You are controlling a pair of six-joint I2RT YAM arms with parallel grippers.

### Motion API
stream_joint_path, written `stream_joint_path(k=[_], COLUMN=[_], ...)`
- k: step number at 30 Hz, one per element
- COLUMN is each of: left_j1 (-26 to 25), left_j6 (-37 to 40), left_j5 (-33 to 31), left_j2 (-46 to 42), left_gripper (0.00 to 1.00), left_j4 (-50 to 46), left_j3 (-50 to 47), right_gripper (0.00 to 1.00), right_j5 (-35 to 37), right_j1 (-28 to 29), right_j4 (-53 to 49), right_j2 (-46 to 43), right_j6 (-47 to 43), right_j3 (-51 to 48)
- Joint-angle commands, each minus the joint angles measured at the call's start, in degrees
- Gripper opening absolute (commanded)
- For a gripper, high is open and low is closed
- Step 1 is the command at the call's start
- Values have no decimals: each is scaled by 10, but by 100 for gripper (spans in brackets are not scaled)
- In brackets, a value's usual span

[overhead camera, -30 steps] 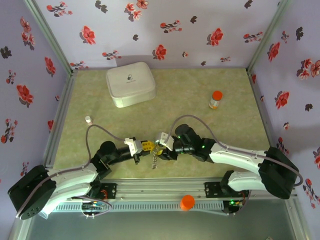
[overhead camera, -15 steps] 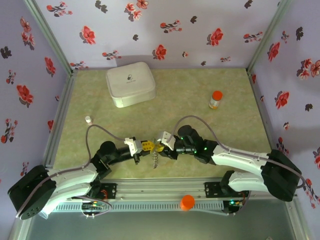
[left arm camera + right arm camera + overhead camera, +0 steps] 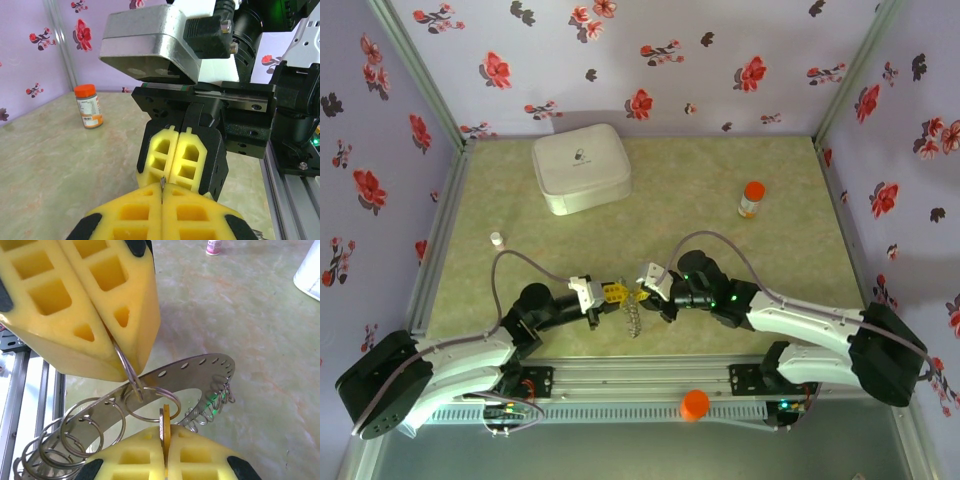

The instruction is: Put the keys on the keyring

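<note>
The keyring (image 3: 195,371) is a flat grey metal ring with punched holes and many small wire loops. It hangs between the two grippers above the table's near edge (image 3: 634,320). My left gripper (image 3: 161,192) is shut on one thin wire loop (image 3: 125,365) of the keyring. My right gripper (image 3: 165,435) is shut on the yellow-orange key (image 3: 164,421), whose head stands edge-on against another loop. The two grippers meet tip to tip (image 3: 626,294). A green glint (image 3: 213,402) shows among the loops at the right; what it is cannot be told.
A white rounded box (image 3: 580,167) stands at the back left. An orange-capped bottle (image 3: 751,199) stands at the back right, and a tiny white bottle (image 3: 496,239) at the left. An orange cap (image 3: 695,403) lies on the front rail.
My right gripper has closed from half open onto the yellow-orange key. The right arm has shifted slightly right. The left gripper has stayed shut and still.
</note>
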Motion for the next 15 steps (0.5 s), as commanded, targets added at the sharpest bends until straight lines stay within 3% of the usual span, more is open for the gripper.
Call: stream_joint_path(k=[1,15], left_j1=[0,0], left_j6=[8,15], left_j5=[-5,-6], left_j2=[-15,-24], left_gripper=[0,0], left_j4=[22,-1], left_j3=[1,2], right_gripper=[0,0], right_j5=[-7,-11], right_j1=[2,2], right_j4=[-16,-42], right_j2=[-17,-32], right_j6=[-6,-14], right_j3=[22,48])
